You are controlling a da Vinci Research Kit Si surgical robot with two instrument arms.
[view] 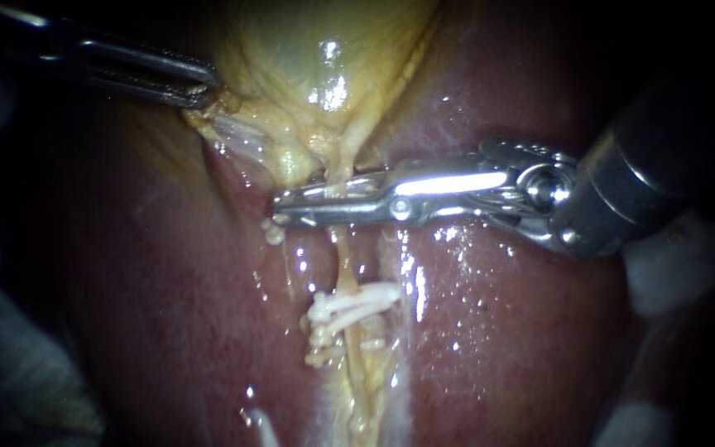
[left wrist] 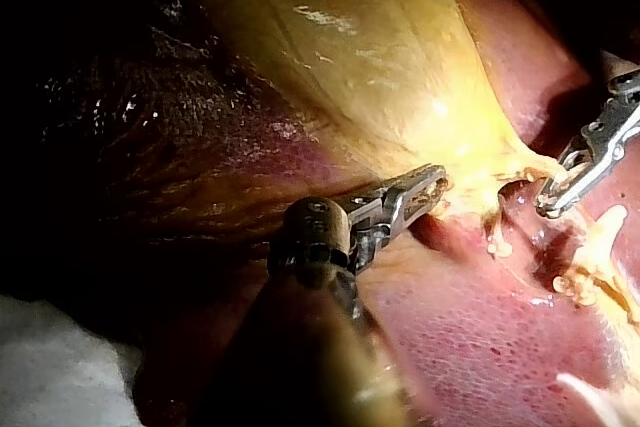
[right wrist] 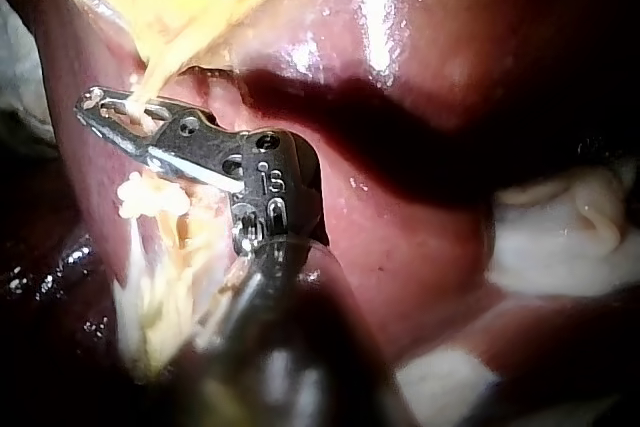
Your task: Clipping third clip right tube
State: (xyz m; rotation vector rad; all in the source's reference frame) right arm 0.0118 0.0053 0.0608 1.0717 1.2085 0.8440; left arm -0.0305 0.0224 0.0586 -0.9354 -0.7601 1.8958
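Our right instrument (view: 285,202) has its hand closed across the tube (view: 342,248), just above the white clips (view: 353,308). Our left instrument (view: 207,91) has its hand clamped on the gallbladder (view: 291,66) edge.

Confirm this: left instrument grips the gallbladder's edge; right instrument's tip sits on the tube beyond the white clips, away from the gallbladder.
Not beyond. The tip of the right instrument sits on the tube between the white clips and the gallbladder; the endoscope view shows it. The rest holds.

L instrument (view: 207,91) + R instrument (view: 281,209) = 2; gallbladder (view: 316,50) x1; liver (view: 498,331) x1; tube (view: 342,248) x1; clips (view: 356,300) x2.
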